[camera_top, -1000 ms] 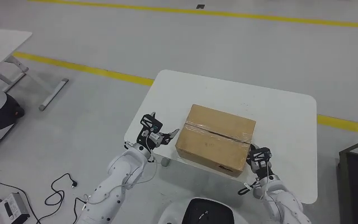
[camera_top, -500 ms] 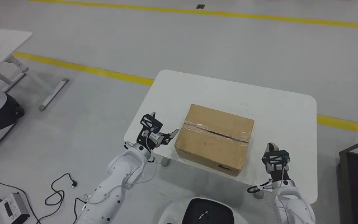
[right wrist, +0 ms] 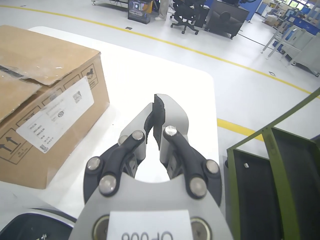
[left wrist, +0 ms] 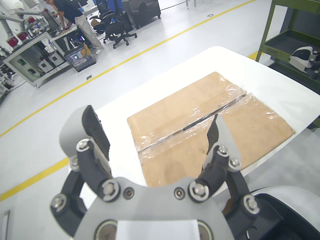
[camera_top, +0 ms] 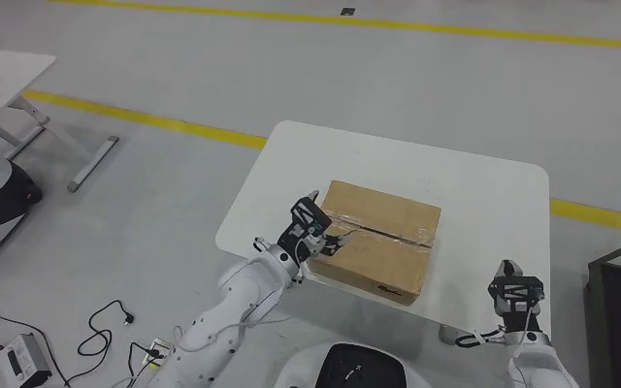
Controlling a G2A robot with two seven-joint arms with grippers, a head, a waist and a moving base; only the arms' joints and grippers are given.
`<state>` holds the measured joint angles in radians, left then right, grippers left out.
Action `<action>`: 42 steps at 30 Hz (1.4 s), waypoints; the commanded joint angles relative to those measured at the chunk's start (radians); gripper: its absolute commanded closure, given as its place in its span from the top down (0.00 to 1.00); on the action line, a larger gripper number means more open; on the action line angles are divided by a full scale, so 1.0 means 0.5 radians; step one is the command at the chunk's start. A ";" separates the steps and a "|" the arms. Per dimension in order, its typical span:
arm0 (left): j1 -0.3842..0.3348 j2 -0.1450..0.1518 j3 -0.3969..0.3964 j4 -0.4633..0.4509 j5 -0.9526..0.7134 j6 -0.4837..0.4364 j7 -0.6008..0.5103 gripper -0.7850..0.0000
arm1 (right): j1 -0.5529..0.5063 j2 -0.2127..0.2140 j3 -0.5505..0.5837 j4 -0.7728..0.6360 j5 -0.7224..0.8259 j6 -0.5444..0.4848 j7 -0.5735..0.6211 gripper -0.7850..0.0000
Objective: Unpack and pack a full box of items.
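Nearest you, your right gripper (right wrist: 156,106) hangs at the near right edge of the white table (camera_top: 466,175), well apart from the cardboard box (camera_top: 383,242). Its fingers are pressed together on nothing. Farther in, your left gripper (camera_top: 328,238) is over the box's left end, fingers spread wide and holding nothing. The box sits near the table's middle, flaps down under clear tape (left wrist: 190,126).

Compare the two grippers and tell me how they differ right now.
The left gripper is open; the right gripper is shut. The left gripper hangs over one end of the box; the right gripper is apart from the box, near the edge of the table. Both are empty, with the same black ribbed pads.
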<state>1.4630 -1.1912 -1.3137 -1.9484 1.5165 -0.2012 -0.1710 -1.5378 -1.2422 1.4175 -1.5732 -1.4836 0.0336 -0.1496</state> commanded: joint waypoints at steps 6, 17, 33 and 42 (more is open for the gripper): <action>-0.104 -0.020 0.201 0.024 0.042 -0.078 -0.070 1.00 | -0.054 0.012 0.132 0.014 0.049 -0.004 0.002 0.00; -0.104 -0.020 0.201 0.024 0.042 -0.078 -0.070 1.00 | -0.107 0.011 0.148 -0.025 0.044 -0.038 -0.025 0.00; -0.516 -0.114 0.601 0.262 -0.076 -0.050 -0.163 1.00 | -0.099 0.011 0.152 -0.038 -0.046 -0.064 -0.018 0.00; -0.909 -0.235 0.995 0.706 0.114 0.038 -0.338 1.00 | -0.161 0.013 0.232 -0.019 -0.004 -0.015 -0.014 0.00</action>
<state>1.0255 -1.3034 -0.8361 -1.6201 1.5538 -0.1840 -0.3312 -1.6159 -1.2361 1.5298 -1.5842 -1.4869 0.0251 -0.1567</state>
